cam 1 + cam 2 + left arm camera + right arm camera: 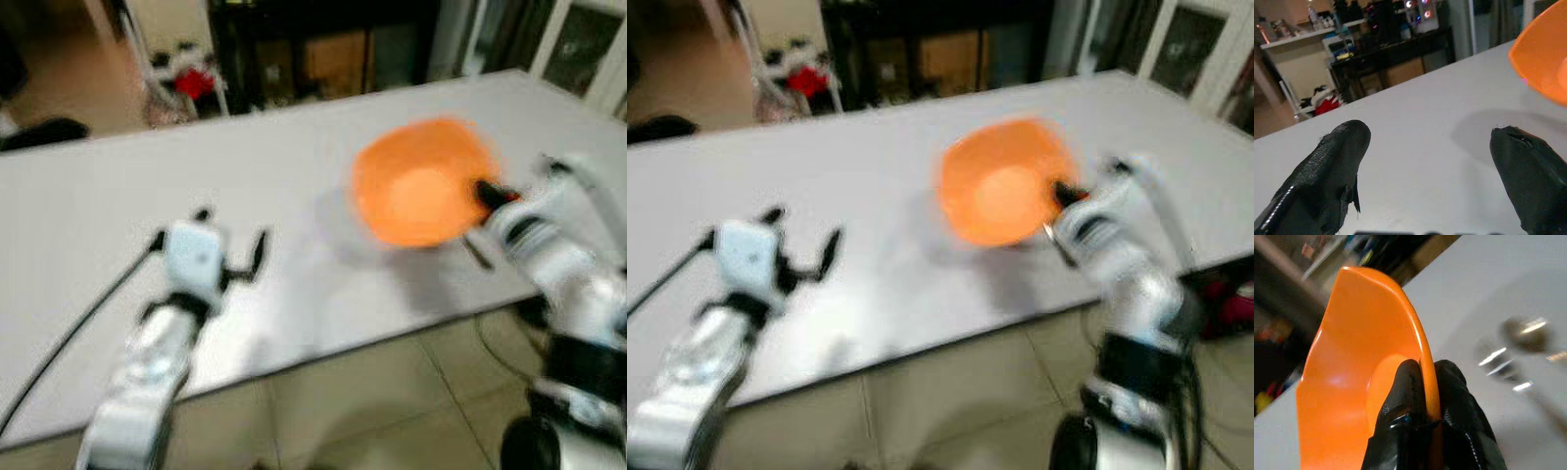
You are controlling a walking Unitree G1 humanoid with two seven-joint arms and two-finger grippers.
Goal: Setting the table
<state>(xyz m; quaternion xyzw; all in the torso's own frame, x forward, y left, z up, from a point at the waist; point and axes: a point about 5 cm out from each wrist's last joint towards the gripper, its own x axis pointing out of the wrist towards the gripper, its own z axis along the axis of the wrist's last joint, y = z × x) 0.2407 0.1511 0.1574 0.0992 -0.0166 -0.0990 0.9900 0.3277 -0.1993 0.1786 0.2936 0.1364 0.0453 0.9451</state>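
the left pincer hovers well above the white bench, its fingers spread wide and empty; to its right the orange bowl hangs tilted just above the bench, near the front edge; the right pincer is clamped on its rim, one finger inside and one outside; the bowl looks like light, stiff plastic with a smooth, probably slippery wall, so the thin rim seems the sensible hold; a spoon-like metal thing, blurred, lies on the bench nearby.
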